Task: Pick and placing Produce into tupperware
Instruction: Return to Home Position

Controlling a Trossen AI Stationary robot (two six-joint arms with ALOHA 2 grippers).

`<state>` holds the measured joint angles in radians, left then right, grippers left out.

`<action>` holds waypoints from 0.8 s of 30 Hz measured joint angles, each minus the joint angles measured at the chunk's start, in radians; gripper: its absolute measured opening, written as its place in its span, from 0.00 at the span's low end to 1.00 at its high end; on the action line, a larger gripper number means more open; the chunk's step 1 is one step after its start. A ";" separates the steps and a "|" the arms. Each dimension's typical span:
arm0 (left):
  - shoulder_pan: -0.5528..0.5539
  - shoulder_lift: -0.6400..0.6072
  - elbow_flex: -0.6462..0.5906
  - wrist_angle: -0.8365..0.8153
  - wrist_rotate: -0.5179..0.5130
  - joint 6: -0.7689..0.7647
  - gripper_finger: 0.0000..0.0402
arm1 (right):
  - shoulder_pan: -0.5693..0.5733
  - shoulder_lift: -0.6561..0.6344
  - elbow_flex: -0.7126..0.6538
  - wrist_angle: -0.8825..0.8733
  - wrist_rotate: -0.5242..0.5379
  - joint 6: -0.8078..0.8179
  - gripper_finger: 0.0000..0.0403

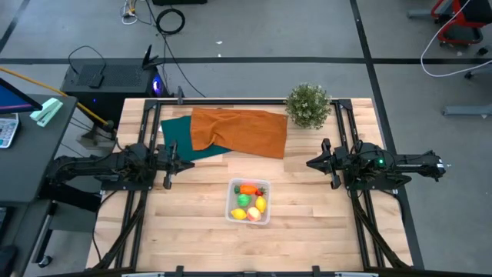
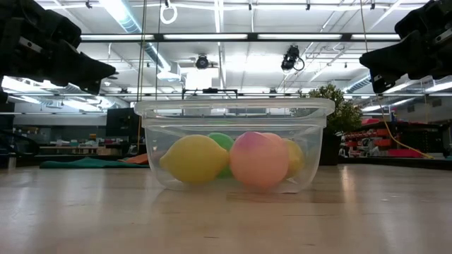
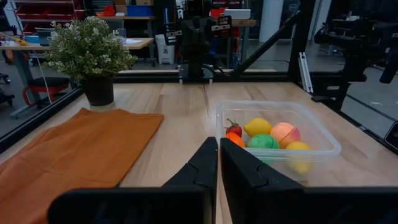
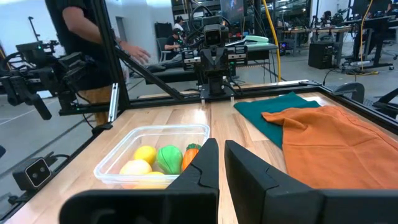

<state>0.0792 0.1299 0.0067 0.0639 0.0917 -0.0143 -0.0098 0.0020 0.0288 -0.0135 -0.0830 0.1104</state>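
Here all six pieces of produce lie inside the tub (image 1: 230, 192), which sits on the table (image 1: 323, 235) a little near of centre, between the two arms and apart from both. Seen from above, the carrot (image 1: 247, 188) and the strawberry (image 1: 261, 191) lie at the tub's far side. The green fruit (image 1: 243, 200) and one lemon (image 1: 260, 204) are in the middle, and the other lemon (image 1: 238, 214) and the apple (image 1: 253, 215) are at its near side. From table height, that near lemon and the apple sit at the tub's front wall, with the green fruit showing between them from behind.

The left gripper (image 1: 192, 164) hangs above the table's left part, pointing right, by the near edge of the green cloth (image 1: 175, 135). Its fingers are closed to a hairline gap and hold nothing. The right gripper (image 1: 310, 163) hangs above the right part, pointing left, about as far back as the left one. Its fingers leave only a thin slit between them and are empty too. Both are farther back than the tub.

The orange cloth (image 1: 238, 131) lies crumpled at the far middle, overlapping the green cloth's right side. The plant (image 1: 308, 105) stands at the far right, just beside the orange cloth's corner. Beyond the table, in the right wrist view, a person (image 4: 87, 37) stands by the frame.
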 joint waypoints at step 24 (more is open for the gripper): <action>0.000 0.000 0.000 0.000 0.000 0.000 0.05 | 0.000 0.000 0.000 0.000 0.000 0.000 0.00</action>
<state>0.0792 0.1300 0.0067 0.0638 0.0917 -0.0139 -0.0097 0.0018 0.0288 -0.0135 -0.0830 0.1104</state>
